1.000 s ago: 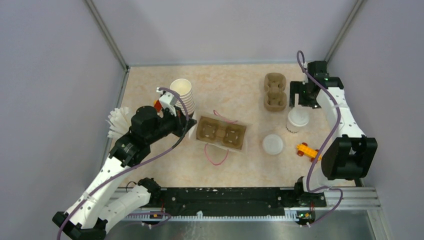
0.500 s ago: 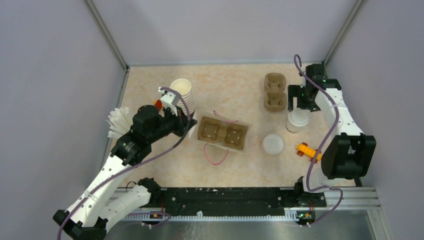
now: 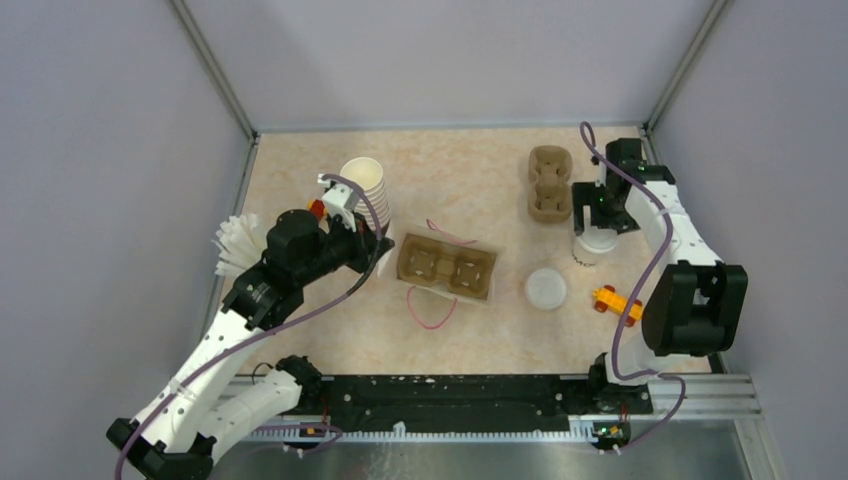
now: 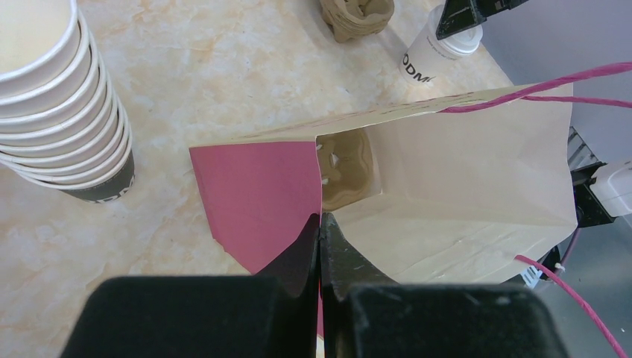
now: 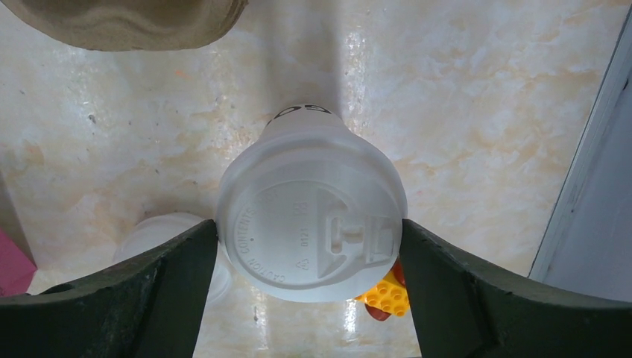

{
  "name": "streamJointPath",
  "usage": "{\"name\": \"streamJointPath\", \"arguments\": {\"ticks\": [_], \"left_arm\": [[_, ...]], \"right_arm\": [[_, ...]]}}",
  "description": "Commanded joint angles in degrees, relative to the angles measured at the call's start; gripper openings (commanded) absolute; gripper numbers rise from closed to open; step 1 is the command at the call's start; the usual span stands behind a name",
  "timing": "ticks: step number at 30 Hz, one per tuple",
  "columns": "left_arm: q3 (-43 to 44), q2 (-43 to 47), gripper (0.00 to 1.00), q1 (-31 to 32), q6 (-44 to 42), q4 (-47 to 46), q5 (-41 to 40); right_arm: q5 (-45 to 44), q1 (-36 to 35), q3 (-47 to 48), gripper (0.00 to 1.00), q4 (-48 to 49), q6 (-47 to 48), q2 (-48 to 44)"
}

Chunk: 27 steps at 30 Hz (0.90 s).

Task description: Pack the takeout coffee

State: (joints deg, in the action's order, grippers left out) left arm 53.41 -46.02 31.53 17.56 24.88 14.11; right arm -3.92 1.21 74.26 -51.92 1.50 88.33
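- Marbled beige bench (image 3: 470,165) carries a small white lidded paper coffee cup (image 5: 309,212), standing upright.
- Right gripper (image 5: 309,233) jaws stand apart, flanking the cup's lid.
- Left gripper (image 4: 320,233) jaws are clamped together on the edge of a pink paper bag (image 4: 462,171).

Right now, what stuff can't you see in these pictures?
Takeout coffee lettering: right wrist view, its lid hides most.
Same cup, top view: right gripper covers most.
Cup carrier inside the paper bag: left wrist view, bag walls hide most.
What's inside the cup: lid on, every view.
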Motion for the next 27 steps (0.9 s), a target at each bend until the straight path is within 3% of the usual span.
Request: {"name": "streamJointPath", "arguments": {"ticks": [1, 10, 15, 27], "left_arm": [[1.26, 0.33, 0.0, 0.11, -0.88, -1.32, -0.09], [1.32, 0.43, 0.0, 0.09, -0.69, -1.04, -0.23], [1.51, 0.34, 0.0, 0.11, -0.86, -0.98, -0.22], [1.36, 0.45, 0.0, 0.11, -0.69, -0.71, -0.17]], "right_arm": [[0.49, 0.3, -0.1, 0.84, 1.53, 0.49, 1.13], [-0.56, 0.37, -0.08, 0.73, 1.21, 0.36, 0.69], [-0.05, 0.35, 0.19, 0.82, 1.06, -0.04, 0.26], [0.47, 0.36, 3.36, 0.87, -0.75, -1.06, 0.32]]}}
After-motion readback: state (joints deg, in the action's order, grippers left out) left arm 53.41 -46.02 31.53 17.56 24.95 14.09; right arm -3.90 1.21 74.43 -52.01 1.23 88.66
